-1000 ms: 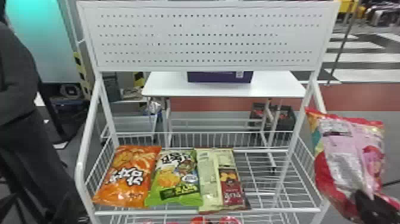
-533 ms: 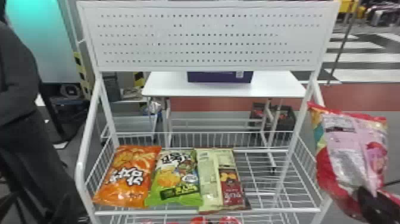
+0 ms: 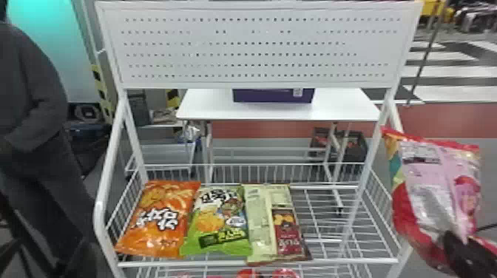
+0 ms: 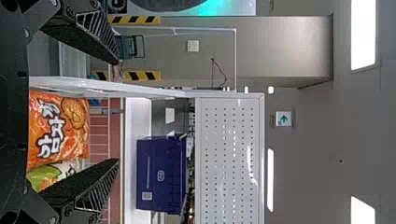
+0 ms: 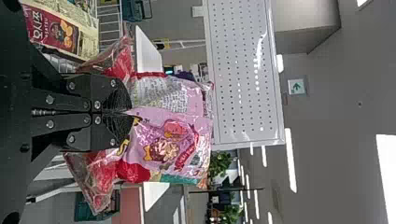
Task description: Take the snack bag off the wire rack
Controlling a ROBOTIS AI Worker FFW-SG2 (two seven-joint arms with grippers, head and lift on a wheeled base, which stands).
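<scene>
Item: one pink snack bag (image 3: 425, 177), long axis roughly upright, pinched shut in the right hand (image 5: 128, 112), lay mostly right of the wire rack (image 3: 259, 263).

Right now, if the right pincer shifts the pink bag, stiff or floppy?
Probably floppy: the pink bag puckers where the right pincer pinches it. Its shiny film could slip. Much of it sticks out past the grip, so it may sway.

Glossy plastic snack bag (image 3: 432, 185), smooth metal rack (image 3: 185, 263)
</scene>
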